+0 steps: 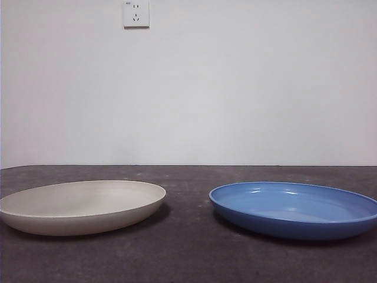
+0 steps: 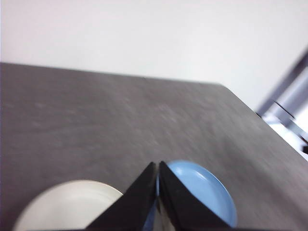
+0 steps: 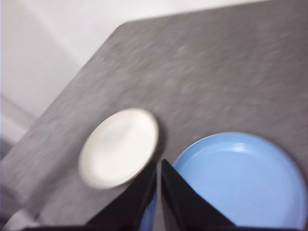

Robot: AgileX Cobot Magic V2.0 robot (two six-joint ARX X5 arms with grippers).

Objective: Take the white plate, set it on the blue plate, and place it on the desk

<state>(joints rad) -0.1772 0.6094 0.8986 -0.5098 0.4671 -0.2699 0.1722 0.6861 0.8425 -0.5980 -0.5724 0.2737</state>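
Note:
The white plate [image 1: 82, 205] lies on the desk [image 1: 188, 259] at the left. The blue plate [image 1: 294, 207] lies on the desk at the right, a gap apart from it. Neither arm shows in the front view. In the left wrist view my left gripper [image 2: 158, 166] is shut and empty, high above both plates: the white plate [image 2: 62, 204] and the blue plate [image 2: 202, 190]. In the right wrist view my right gripper [image 3: 158, 163] is shut and empty, high above the white plate [image 3: 118, 147] and the blue plate [image 3: 240, 180].
A white wall with a socket [image 1: 136, 13] stands behind the desk. The desk's side edge [image 2: 260, 118] and a metal frame [image 2: 288, 96] beyond it show in the left wrist view. The desk's far corner [image 3: 120, 26] shows in the right wrist view.

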